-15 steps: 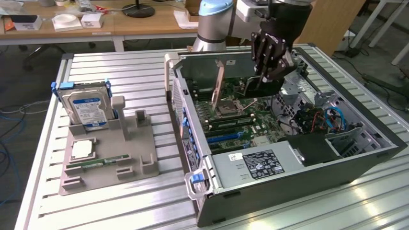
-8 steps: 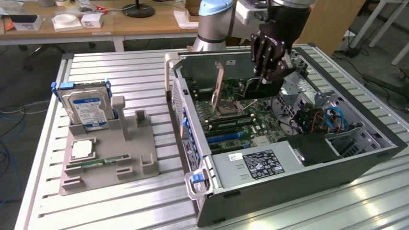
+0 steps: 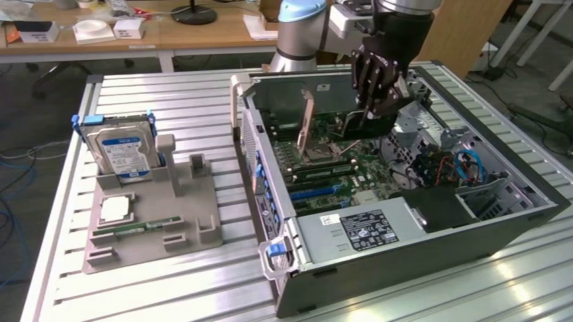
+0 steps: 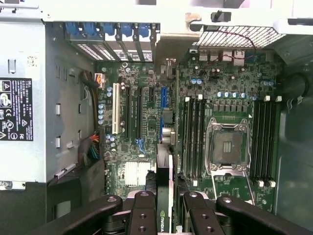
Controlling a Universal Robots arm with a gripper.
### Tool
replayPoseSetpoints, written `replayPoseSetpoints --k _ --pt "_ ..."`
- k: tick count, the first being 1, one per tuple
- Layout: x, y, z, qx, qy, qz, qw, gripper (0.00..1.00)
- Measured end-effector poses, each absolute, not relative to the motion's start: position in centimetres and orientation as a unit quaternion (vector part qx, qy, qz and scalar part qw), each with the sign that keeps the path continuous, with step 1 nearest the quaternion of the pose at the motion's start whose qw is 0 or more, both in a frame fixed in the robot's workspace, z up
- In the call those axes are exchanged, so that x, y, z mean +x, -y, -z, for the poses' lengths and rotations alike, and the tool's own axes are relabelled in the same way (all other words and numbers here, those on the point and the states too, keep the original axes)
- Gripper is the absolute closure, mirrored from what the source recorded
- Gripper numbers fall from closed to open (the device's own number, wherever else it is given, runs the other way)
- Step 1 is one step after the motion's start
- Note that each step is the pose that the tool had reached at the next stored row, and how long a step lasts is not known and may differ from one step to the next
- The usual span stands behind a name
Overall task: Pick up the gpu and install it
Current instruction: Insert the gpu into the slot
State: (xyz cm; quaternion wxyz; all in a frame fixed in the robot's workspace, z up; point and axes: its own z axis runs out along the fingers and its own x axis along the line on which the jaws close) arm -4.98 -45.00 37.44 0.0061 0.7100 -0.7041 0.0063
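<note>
My gripper (image 3: 374,107) hangs over the open computer case (image 3: 501,215), above the motherboard (image 3: 340,168). In the wrist view the gripper (image 4: 166,215) is shut on the gpu (image 4: 164,196), a thin dark card seen edge-on with a green logo near the fingers (image 4: 144,213). The card stretches away from the fingers over the motherboard (image 4: 142,83). It lies roughly in line with the blue expansion slot (image 4: 161,98), beside the black slots (image 4: 139,112) and the white slot (image 4: 116,107). Whether the card touches a slot I cannot tell.
The empty processor socket (image 4: 227,147) sits between banks of memory slots, and the power supply (image 4: 24,112) fills one end of the case. On the exterior view's left, a grey holder (image 3: 179,221) carries a blue-labelled hard drive (image 3: 125,151), a chip (image 3: 115,209) and a green memory stick (image 3: 134,230).
</note>
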Motion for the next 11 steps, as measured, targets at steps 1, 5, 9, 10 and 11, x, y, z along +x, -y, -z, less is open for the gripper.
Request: replayPoseSetpoints --k 1,5,9,10,11 --pt "-5.0 45.0 -37.3 0.71 0.704 -0.006 0.006 0.74" --pt "-5.0 45.0 -36.9 0.71 0.704 -0.006 0.006 0.74" --pt "-5.0 45.0 -36.2 0.71 0.704 -0.007 0.006 0.74" --pt "-5.0 45.0 -36.1 0.71 0.704 -0.007 0.006 0.74" --pt "-5.0 45.0 -35.9 0.71 0.704 -0.007 0.006 0.74"
